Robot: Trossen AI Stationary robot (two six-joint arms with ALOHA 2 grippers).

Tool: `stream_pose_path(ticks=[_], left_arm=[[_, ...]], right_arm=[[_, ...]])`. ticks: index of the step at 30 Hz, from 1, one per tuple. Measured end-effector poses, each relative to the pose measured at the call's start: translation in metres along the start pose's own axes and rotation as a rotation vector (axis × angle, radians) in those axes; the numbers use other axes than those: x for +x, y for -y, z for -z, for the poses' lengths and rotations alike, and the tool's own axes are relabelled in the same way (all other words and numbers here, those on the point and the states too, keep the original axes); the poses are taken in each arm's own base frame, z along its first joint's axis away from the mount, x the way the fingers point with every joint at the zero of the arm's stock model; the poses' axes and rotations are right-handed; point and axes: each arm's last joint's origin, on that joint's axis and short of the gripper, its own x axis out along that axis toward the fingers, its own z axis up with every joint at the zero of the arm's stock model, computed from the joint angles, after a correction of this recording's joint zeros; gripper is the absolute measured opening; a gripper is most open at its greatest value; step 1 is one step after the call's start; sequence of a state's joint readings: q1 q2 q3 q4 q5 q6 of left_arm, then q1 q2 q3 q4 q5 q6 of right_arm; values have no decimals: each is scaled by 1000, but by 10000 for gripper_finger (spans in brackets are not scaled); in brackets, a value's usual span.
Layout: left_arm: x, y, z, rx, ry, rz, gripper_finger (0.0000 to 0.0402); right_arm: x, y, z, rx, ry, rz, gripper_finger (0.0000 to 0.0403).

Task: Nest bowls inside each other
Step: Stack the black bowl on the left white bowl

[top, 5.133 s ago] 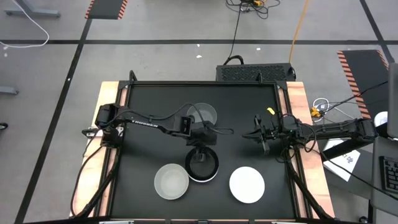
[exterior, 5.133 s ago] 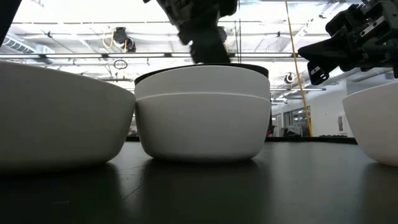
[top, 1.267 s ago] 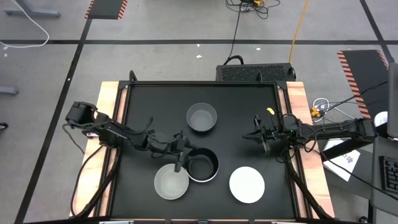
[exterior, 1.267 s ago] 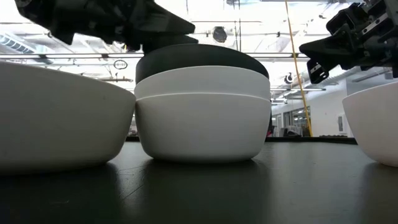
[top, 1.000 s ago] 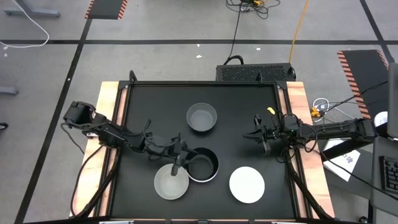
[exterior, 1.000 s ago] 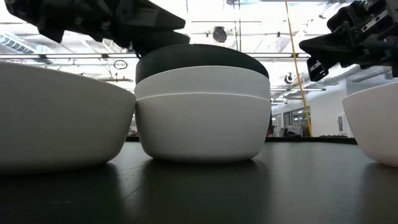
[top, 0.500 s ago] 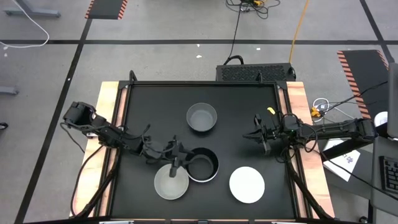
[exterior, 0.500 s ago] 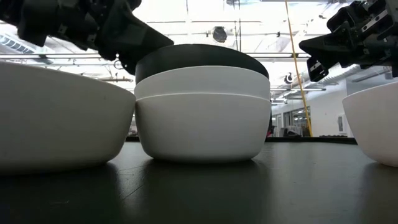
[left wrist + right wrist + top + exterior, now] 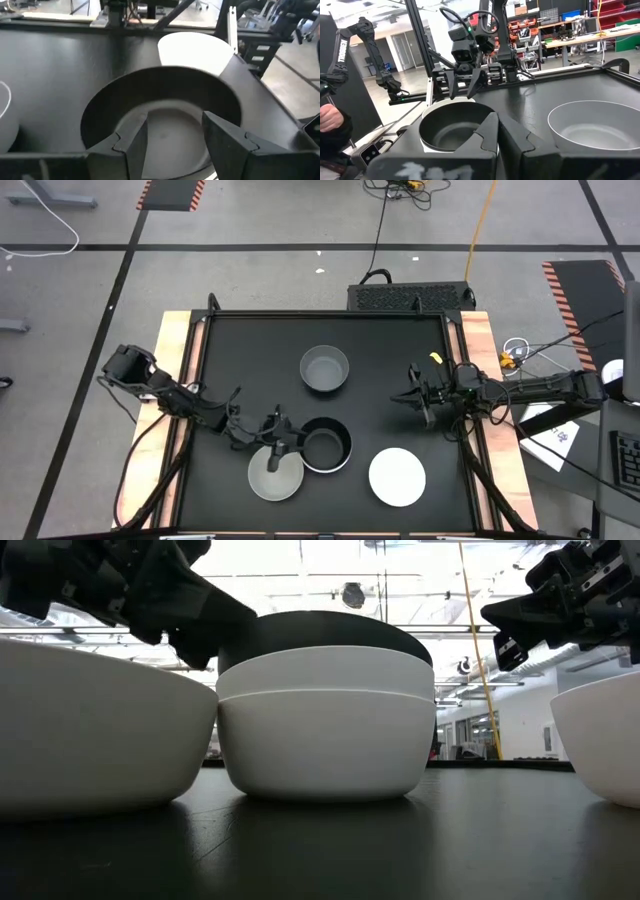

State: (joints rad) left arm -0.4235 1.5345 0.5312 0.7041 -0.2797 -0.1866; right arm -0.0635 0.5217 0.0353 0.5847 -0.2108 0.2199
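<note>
Four bowl sites sit mouth-up; left pincer (image 9: 279, 458) gapes empty beside the black bowl (image 9: 326, 444), right pincer (image 9: 421, 406) shut.

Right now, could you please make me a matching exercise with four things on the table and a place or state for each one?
Things:
1. grey bowl
2. black bowl
3. left gripper
4. right gripper

Places or states:
a. shut, beside the table's right edge
b. open, at the rim of the near-left bowl
c. alone, toward the far side
d. nested on top of white bowls

Pairs: 1-c, 2-d, 3-b, 4-a
</note>
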Motion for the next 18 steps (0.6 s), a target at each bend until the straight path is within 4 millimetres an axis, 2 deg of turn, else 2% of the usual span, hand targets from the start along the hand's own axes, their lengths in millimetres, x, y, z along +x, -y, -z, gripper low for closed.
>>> stream_pose_path(ticks=[8, 18], left_arm=[[2, 0, 3, -4, -7, -15, 186], [10, 0, 20, -10, -74, -17, 186]], right_arm=[[0, 0, -2, -4, 20, -4, 0], [0, -1, -2, -5, 24, -5, 0]])
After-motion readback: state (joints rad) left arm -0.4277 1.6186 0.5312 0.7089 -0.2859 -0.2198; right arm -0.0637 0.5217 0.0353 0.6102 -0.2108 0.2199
